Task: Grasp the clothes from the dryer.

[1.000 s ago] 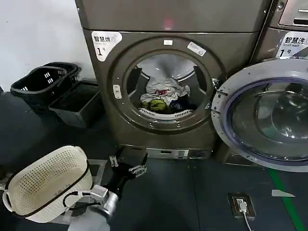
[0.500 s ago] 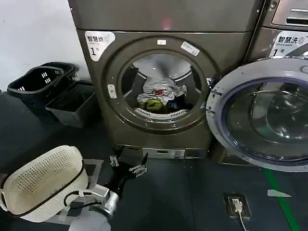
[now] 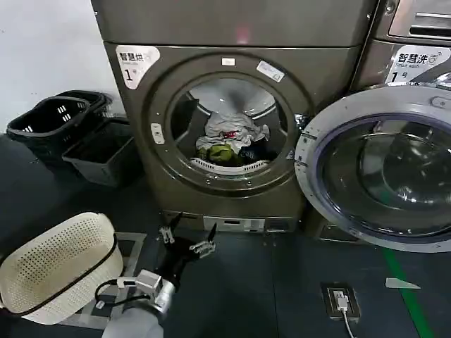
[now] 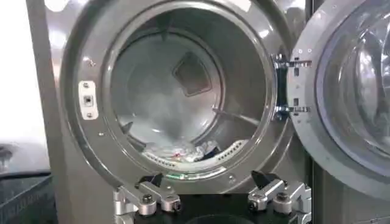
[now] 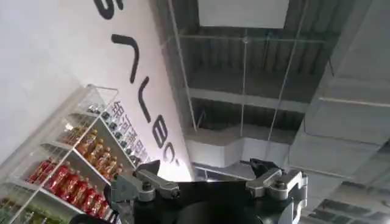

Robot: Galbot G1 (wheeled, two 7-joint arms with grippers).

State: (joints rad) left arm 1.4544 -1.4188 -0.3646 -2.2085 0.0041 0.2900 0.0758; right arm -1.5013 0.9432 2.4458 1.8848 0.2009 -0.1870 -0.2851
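Observation:
The dryer (image 3: pixel 324 77) stands straight ahead with its round port open. The clothes (image 3: pixel 229 137) lie in a heap at the drum's bottom front, white on top, with yellow-green and dark cloth below. My left gripper (image 3: pixel 187 236) is low in front of the machine's base, open and empty, pointing at the port. In the left wrist view the dryer (image 4: pixel 76 146) looms close, the clothes (image 4: pixel 183 151) showing just over the port's lower lip, beyond the left gripper (image 4: pixel 207 181). My right gripper (image 5: pixel 204 167) is open and empty, aimed up at a ceiling.
The dryer's round glass door (image 3: pixel 310 176) hangs wide open to the right. A cream perforated basket (image 3: pixel 56 267) sits on the floor by my left arm. Black bins (image 3: pixel 56 123) stand by the wall at left. A floor socket (image 3: pixel 338 299) with a cable lies at lower right.
The dryer, its door and the bins have slid left in the head view as the view shifted. The left gripper keeps its place, open.

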